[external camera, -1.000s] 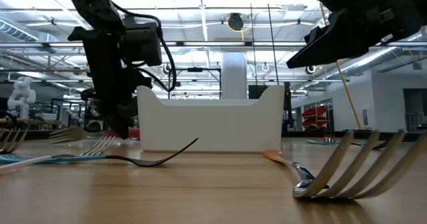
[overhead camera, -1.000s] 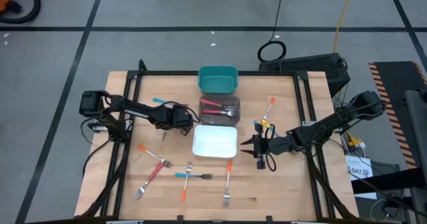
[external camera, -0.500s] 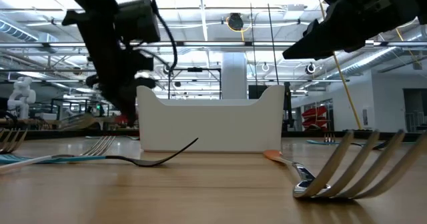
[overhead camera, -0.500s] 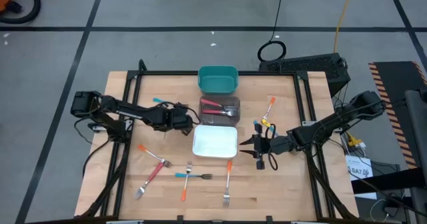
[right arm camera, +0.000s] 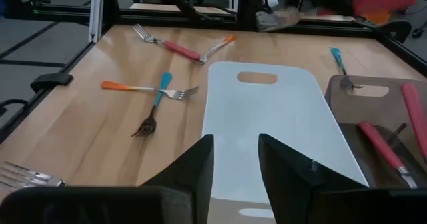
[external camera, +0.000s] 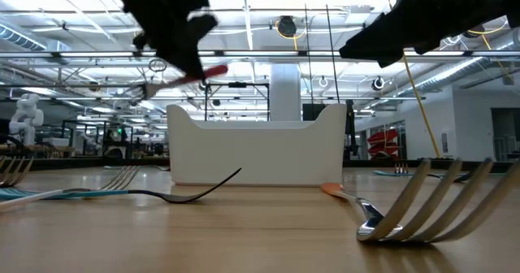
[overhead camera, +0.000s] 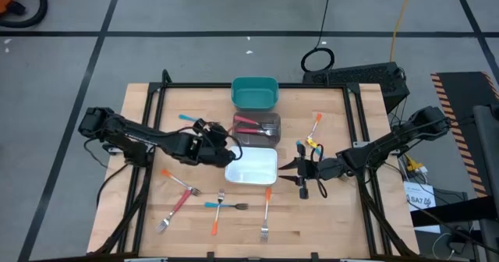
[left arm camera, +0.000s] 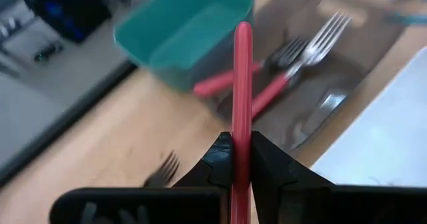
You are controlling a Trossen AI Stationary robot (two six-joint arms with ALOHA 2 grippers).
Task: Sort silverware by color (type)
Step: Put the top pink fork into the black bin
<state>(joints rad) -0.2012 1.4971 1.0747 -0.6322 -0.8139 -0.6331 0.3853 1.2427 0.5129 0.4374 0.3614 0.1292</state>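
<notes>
The left gripper (left arm camera: 240,159) is clenched on a red-handled fork (left arm camera: 241,84), the handle pinched between its two dark fingers and pointing forward toward the bins. In the high view it hovers just beside the far left corner of the white bin (overhead camera: 261,167), close to the dark bin (overhead camera: 272,129) behind it. The low view shows the fork (external camera: 185,80) lifted well clear of the table and slightly tilted. The dark bin already holds two red-handled forks (left arm camera: 263,91), so the step in hand looks like bringing this third one to join them. To do it well, the fork should travel over the dark bin's near wall — not stop above the white one — and come low before the fingers let go, with the handle lying along the bin's long side so it does not catch the rim or bounce out. The teal bin (overhead camera: 255,93) sits just behind and is easy to overshoot into. The right gripper (overhead camera: 300,175) waits beside the white bin's right side, fingers apart and holding nothing. Still on the table are a blue fork (overhead camera: 187,118) at back left, a mixed cluster (overhead camera: 220,206) near the front edge, and an orange fork (overhead camera: 315,125) at the right — all waiting their turn.
</notes>
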